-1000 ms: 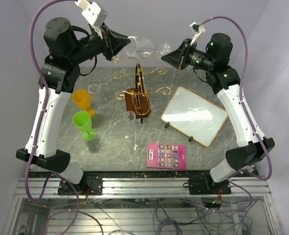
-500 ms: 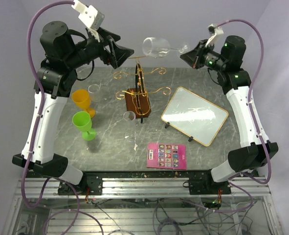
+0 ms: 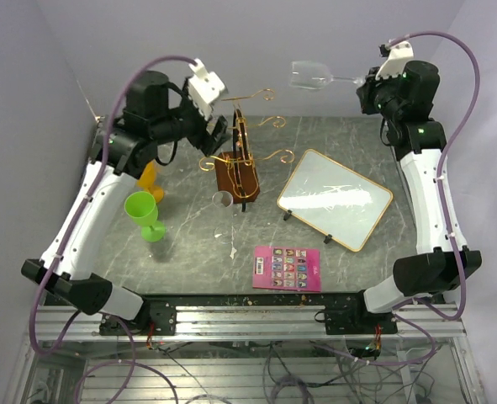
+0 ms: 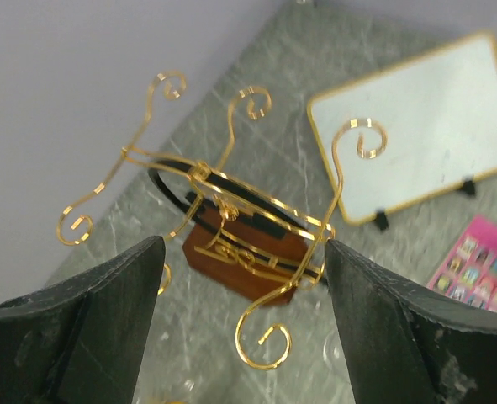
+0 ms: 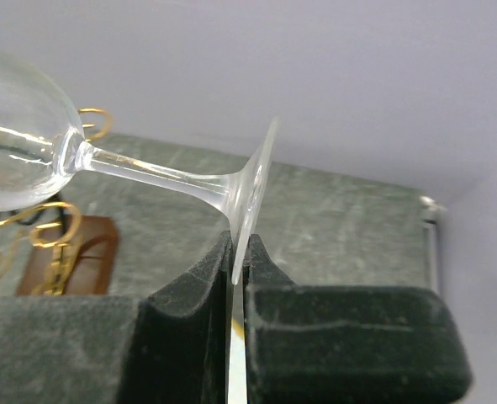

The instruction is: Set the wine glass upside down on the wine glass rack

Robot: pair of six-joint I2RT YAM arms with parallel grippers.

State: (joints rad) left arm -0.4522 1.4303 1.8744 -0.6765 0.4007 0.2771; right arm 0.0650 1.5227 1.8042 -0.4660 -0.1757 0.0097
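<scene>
A clear wine glass [image 3: 311,76] hangs on its side high over the table's back right, bowl to the left. My right gripper [image 3: 367,84] is shut on the edge of its round foot. In the right wrist view the foot [image 5: 250,194] is pinched between the two pads [image 5: 189,295], and the bowl [image 5: 21,151] points left. The wine glass rack [image 3: 240,164], gold wire on a brown wooden base, stands mid-table. My left gripper [image 3: 219,135] is open just left of its top. In the left wrist view the rack [image 4: 248,273] shows between the spread fingers [image 4: 105,311], which hold nothing.
A gold-framed white board [image 3: 335,199] leans right of the rack. In front of it lies a pink card [image 3: 288,268]. A green goblet [image 3: 145,215] and an orange goblet [image 3: 150,181] stand at the left. A small clear glass [image 3: 223,199] sits by the rack's base.
My left gripper opened, let go of the glass bowl and dropped down beside the rack. My right gripper carried the glass to the right by its foot.
</scene>
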